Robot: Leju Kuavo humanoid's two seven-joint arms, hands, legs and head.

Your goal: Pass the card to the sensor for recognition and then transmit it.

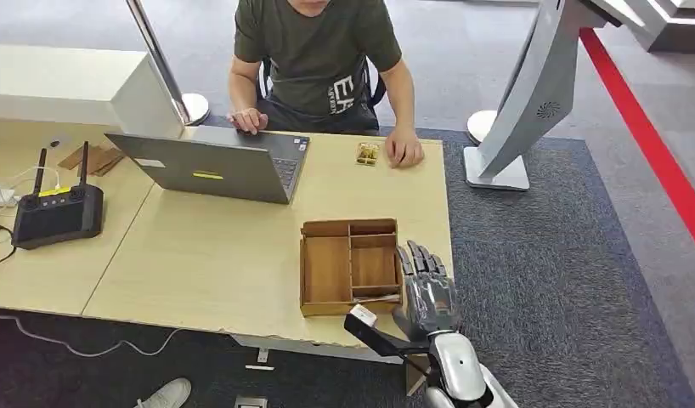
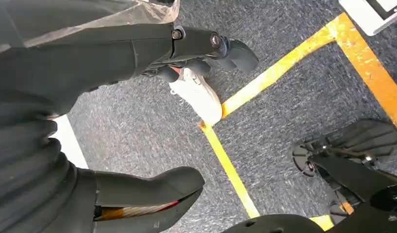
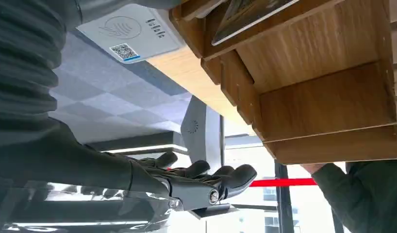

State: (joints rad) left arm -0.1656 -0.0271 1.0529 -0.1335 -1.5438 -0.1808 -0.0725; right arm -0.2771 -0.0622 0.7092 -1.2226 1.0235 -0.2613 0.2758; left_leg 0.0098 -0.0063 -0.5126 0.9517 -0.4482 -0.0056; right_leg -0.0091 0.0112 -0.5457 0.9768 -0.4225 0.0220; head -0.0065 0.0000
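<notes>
From where I sit at the controls, the job has barely begun. My right hand [image 1: 426,289] stands just beside the right wall of the wooden tray [image 1: 327,270], at the near right part of the table [image 1: 200,263], with its fingers [image 1: 420,259] spread and pointing away from me; it holds nothing. The right wrist view agrees: fingers apart against open air, the tray's wooden partitions close by.

The card [image 1: 378,297] I judge to be the thin pale piece lying in the narrow near-right compartment of the tray; in the right wrist view a flat dark-faced card [image 3: 250,14] sits tilted in a compartment there. I cannot be sure it is the only card; another small yellowish item [image 1: 367,153] lies at the far edge of the table, next to the hand [image 1: 404,149] of a person seated behind the laptop [image 1: 217,166].

A small white device with a printed code [image 3: 133,31] shows near the tray in the wrist view; I take it for the sensor, though I would not swear to it.

My left hand [image 2: 138,194] hangs down over the carpet, fingers apart, holding nothing.

So nothing is done yet: the card is not picked up. Left to do: grasp it from the tray, present it to the sensor, then hand it over, likely to the person across the table.
</notes>
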